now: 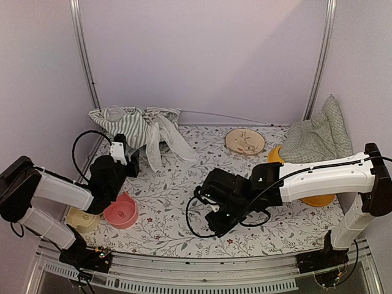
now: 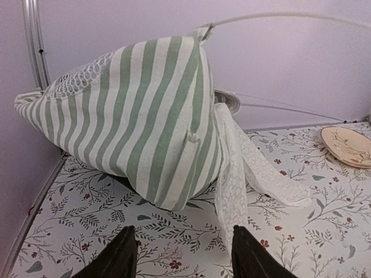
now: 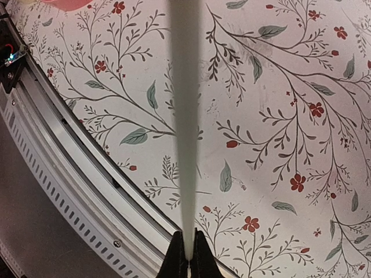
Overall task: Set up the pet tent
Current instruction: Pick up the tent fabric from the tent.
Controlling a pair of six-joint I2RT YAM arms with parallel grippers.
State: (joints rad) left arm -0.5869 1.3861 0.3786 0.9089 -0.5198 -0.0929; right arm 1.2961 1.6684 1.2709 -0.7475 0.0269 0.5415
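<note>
Pet tent point(image 2: 145, 116) slumps, a striped heap trailing lace point(image 2: 232, 168); right hand point(image 3: 186, 240) pinches pole point(image 3: 184, 116).

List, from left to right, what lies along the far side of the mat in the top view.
Tent → beige plate → checked cushion. The orange dish overlaps the cushion, so it is left out.

blurred pole point(image 3: 184, 116), plate point(image 2: 348, 147) cut off
</note>
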